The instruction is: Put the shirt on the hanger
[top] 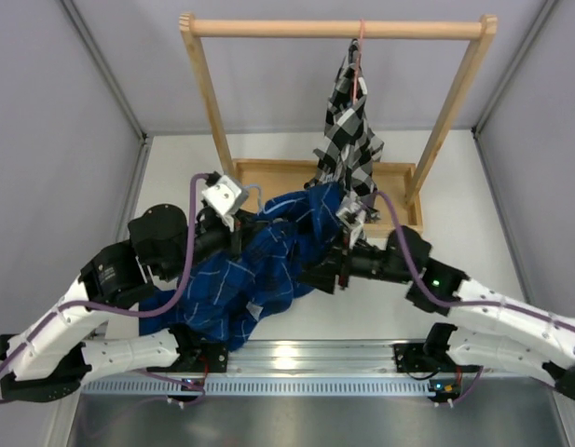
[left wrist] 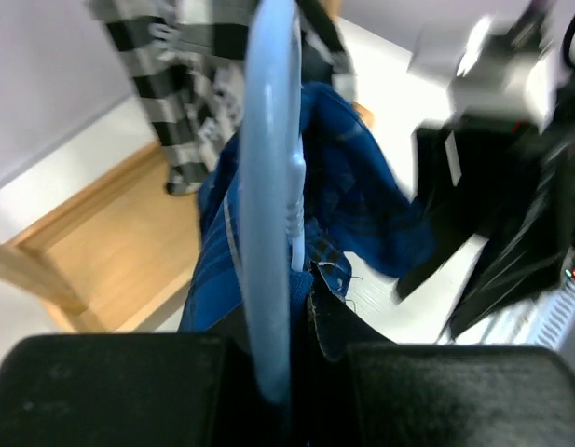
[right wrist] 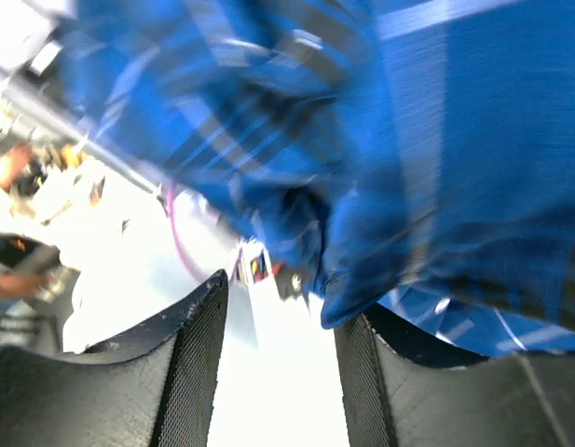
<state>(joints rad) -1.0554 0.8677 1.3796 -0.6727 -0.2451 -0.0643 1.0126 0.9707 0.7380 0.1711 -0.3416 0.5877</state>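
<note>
The dark blue plaid shirt (top: 259, 270) hangs bunched between my two arms above the table. In the left wrist view my left gripper (left wrist: 282, 368) is shut on the light-blue wire hanger (left wrist: 268, 186), which runs straight up between the black pads with the shirt (left wrist: 352, 196) draped over and behind it. In the top view the left gripper (top: 239, 226) sits at the shirt's upper left, and the hanger is mostly hidden in the cloth. My right gripper (right wrist: 278, 326) is open beneath the shirt (right wrist: 455, 140), and a folded hem touches its right finger. It lies at the shirt's right side (top: 317, 273).
A wooden rack (top: 334, 28) stands at the back on a wooden base tray (top: 268, 175). A black-and-white checked shirt (top: 348, 130) hangs from it on a pink hanger (top: 359, 51), close behind the right wrist. A metal rail (top: 296, 358) runs along the near edge.
</note>
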